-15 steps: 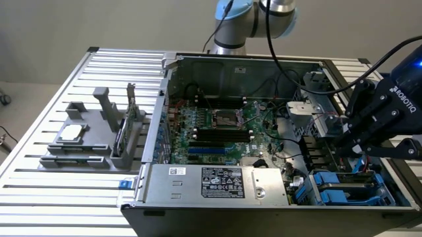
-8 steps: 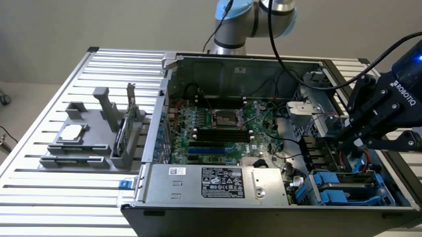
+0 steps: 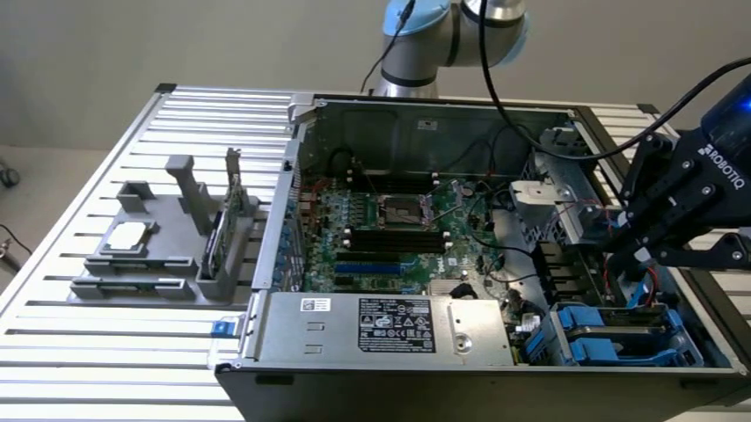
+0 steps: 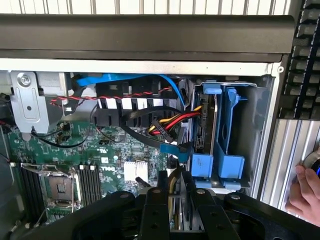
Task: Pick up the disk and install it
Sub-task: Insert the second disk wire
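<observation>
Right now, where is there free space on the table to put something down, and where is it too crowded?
Free: the slatted table in front of the grey fixture, and the strip behind it toward the arm's base. Crowded: inside the computer case, where cables run between the motherboard and the blue drive carriers, under the gripper.

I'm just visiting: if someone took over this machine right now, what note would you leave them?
The tool hangs over the blue drive bay at the corner of the open computer case. I cannot tell whether it grips the disk.
The grey stand holds a chip and a card.
Done: tool is at the bay.
Left: disk seated in the bay, not confirmed.
</observation>
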Controlling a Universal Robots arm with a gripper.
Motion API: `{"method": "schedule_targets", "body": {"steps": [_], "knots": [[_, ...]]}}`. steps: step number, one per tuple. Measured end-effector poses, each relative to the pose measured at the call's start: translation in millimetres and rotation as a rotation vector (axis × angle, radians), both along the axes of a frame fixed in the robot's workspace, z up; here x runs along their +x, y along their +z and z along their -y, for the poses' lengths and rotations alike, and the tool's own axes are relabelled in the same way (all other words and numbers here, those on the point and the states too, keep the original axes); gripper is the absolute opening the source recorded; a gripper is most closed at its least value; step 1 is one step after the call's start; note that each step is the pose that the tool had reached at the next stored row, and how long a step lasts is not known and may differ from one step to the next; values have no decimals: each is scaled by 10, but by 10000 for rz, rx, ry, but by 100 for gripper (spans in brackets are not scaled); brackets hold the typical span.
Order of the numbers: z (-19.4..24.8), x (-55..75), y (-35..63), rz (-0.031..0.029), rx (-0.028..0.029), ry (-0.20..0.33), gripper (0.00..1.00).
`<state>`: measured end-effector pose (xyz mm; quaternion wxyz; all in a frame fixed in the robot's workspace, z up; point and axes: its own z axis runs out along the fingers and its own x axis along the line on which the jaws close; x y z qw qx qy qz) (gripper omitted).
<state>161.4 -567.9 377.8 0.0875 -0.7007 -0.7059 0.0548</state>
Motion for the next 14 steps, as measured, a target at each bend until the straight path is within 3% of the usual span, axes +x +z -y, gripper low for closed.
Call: {"method": "schedule_targets", "body": {"steps": [6,14], "knots": [[0,0,0,268,-97,1,25],[0,0,0,537,-298,2,25]]}}
